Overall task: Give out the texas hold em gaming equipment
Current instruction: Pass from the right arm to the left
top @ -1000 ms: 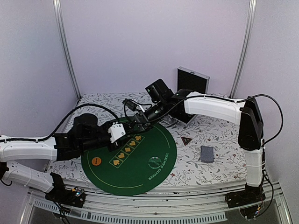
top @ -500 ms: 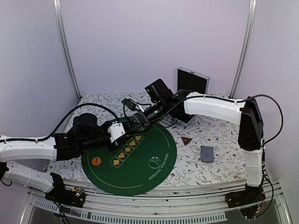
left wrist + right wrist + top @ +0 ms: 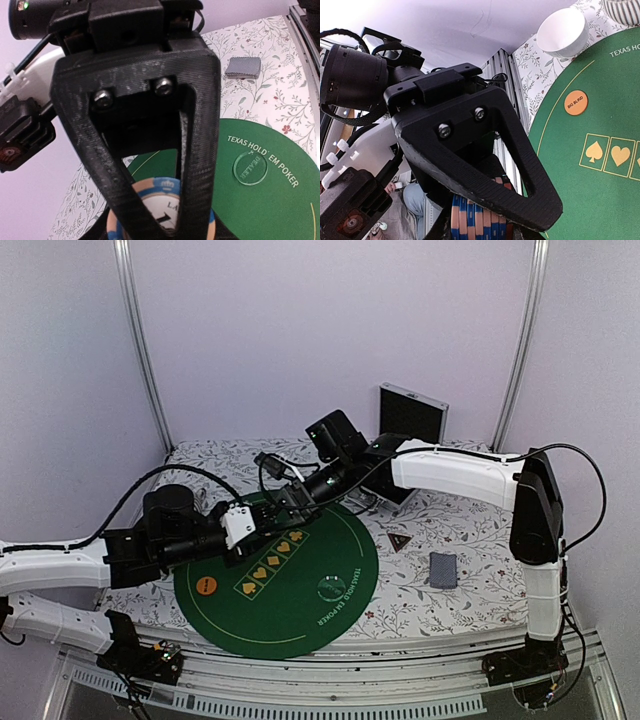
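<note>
Apparently the chips [image 3: 479,220] hang above the mat's [image 3: 300,615] middle for a handover. The right claw [image 3: 284,503] looks clamped on their faces, with the left claw [image 3: 267,513] just beside. Whether the left one grips, I cannot tell, because its fingers [image 3: 200,150] block the view. The chips' lower part is cut off. Cards [image 3: 442,569] lie far right on the tabletop [image 3: 460,520].

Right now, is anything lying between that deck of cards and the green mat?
Nothing visible does. The deck of cards lies on bare flowered cloth just right of the green mat; the small triangle sits farther back, off the straight path.
</note>
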Motion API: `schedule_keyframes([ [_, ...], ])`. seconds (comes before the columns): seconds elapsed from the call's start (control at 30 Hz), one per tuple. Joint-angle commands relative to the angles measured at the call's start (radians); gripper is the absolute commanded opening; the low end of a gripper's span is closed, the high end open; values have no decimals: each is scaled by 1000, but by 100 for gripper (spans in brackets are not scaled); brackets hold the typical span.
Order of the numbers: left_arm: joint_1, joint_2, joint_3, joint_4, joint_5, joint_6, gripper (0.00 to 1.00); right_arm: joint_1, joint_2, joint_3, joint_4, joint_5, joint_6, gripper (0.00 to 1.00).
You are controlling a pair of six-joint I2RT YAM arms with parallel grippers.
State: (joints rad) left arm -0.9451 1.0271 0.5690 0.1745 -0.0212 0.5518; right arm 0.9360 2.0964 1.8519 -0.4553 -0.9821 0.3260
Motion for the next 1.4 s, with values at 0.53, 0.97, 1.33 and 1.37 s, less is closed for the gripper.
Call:
schedule_keyframes([
  [0.53,4,-32,14,28,120,-23,0,-12,10,-4,38,45,-27,36],
  [0.97,9,-35,14,31,121,-27,0,-12,7,-19,46,33,-21,34],
  [1.33,11,-32,16,13,140,-34,25,-19,-3,-38,49,66,-15,3],
  [1.37,11,-34,15,11,140,-36,31,-21,-6,-41,49,70,-15,3],
])
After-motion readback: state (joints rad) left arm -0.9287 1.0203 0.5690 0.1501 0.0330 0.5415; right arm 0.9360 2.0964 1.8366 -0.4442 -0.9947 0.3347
